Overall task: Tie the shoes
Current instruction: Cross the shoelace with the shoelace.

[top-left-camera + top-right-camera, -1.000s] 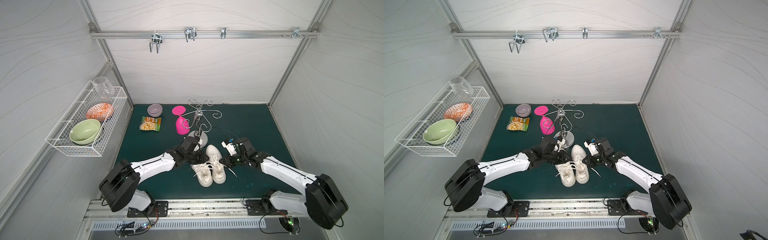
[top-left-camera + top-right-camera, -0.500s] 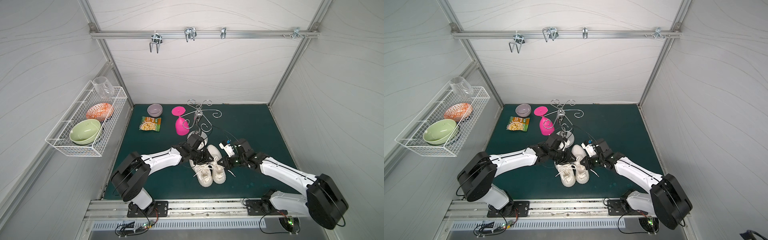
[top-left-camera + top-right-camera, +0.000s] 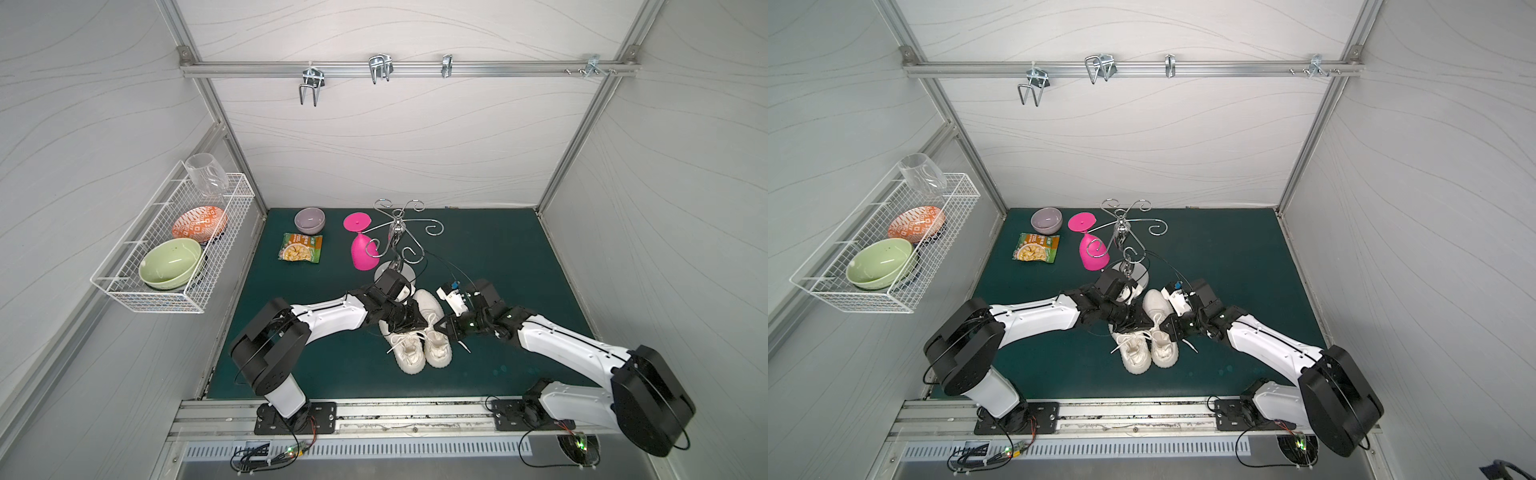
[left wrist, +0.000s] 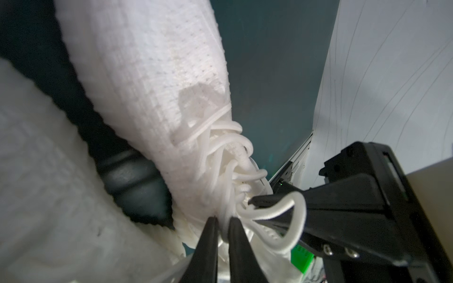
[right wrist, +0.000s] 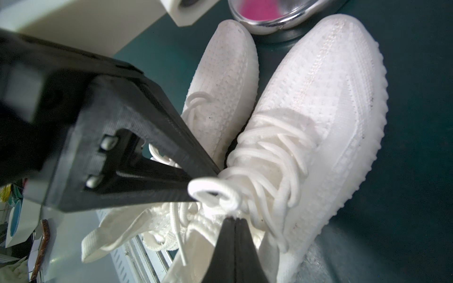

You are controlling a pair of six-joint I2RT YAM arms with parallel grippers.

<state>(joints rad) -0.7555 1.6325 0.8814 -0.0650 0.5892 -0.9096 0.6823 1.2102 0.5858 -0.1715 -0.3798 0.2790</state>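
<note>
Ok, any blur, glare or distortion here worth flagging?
Left wrist view: the nearer shoe is soft, the laces sharp. Right wrist view: the body of the left gripper blurs, the shoe toes look nearly blown out. Both top views: sharp, evenly lit.

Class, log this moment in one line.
left gripper: shut on lace | right gripper: shut on lace | shoes: side by side on mat
</note>
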